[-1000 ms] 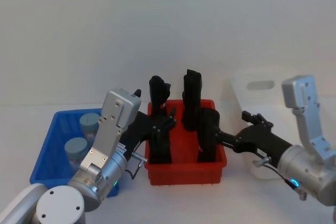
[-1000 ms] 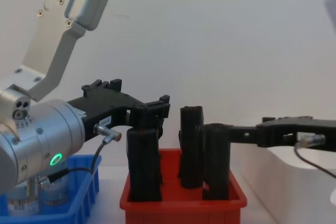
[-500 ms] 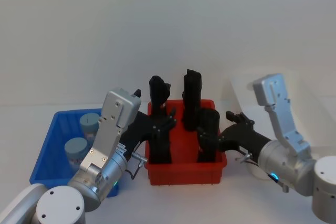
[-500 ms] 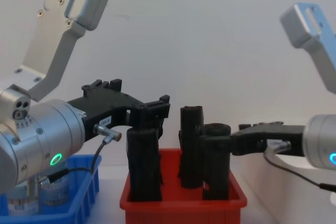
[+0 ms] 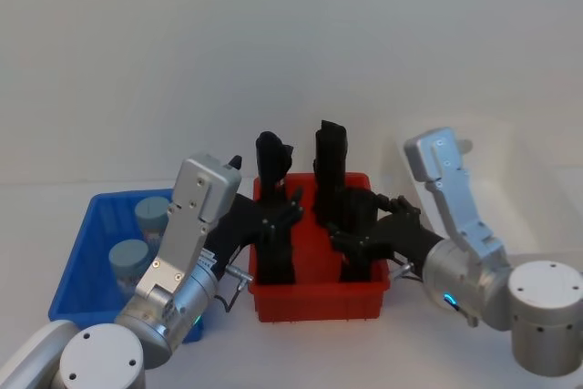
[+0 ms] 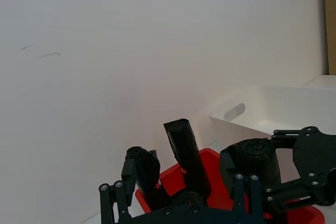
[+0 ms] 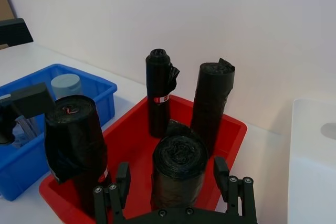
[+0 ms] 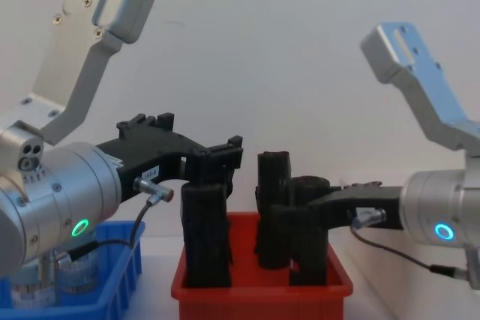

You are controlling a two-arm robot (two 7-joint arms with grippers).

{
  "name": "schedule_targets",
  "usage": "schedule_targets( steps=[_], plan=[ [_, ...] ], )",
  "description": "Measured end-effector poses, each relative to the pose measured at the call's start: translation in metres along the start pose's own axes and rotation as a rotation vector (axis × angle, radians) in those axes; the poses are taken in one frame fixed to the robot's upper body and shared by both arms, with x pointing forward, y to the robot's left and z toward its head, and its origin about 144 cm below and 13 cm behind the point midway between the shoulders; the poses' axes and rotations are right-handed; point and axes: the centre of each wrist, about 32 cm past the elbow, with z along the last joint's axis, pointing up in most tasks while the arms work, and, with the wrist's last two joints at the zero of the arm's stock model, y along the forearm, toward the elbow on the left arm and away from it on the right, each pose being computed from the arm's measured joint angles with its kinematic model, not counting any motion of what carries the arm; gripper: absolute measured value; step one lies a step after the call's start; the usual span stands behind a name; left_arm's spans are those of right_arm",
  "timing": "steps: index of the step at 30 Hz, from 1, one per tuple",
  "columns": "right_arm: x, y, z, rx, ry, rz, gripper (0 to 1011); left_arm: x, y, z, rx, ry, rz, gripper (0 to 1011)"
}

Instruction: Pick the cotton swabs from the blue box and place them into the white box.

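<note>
I read left gripper (image 6: 178,195) spread, just above left black roll (image 5: 273,257) in red bin (image 5: 319,300). Right gripper (image 7: 172,174) spread, astride near-right black roll (image 7: 178,182), gaps both sides. Cotton swabs (image 5: 150,216) upright in blue box (image 5: 84,257), 9 o'clock of red bin. White box (image 7: 315,171) at 3 o'clock.

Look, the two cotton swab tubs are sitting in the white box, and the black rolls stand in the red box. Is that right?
Not quite. The cotton swabs sit in the blue box, not the white box; the head view shows both tubs there. The black rolls do stand in the red box.
</note>
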Motion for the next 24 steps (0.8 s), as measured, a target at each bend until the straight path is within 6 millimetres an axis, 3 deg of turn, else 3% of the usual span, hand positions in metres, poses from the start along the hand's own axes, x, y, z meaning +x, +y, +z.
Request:
schedule_targets(
  steps=[12,17,24],
  plan=[
    [-0.006,0.012,0.001,-0.023,-0.006,-0.018,996,0.0,0.0,0.0,0.0,0.0,0.0,1004],
    [-0.008,0.014,0.001,-0.028,-0.008,-0.021,909,0.0,0.0,0.0,0.0,0.0,0.0,1004],
    [-0.009,0.017,0.002,-0.032,-0.009,-0.025,707,0.0,0.0,0.0,0.0,0.0,0.0,1004]
  ],
)
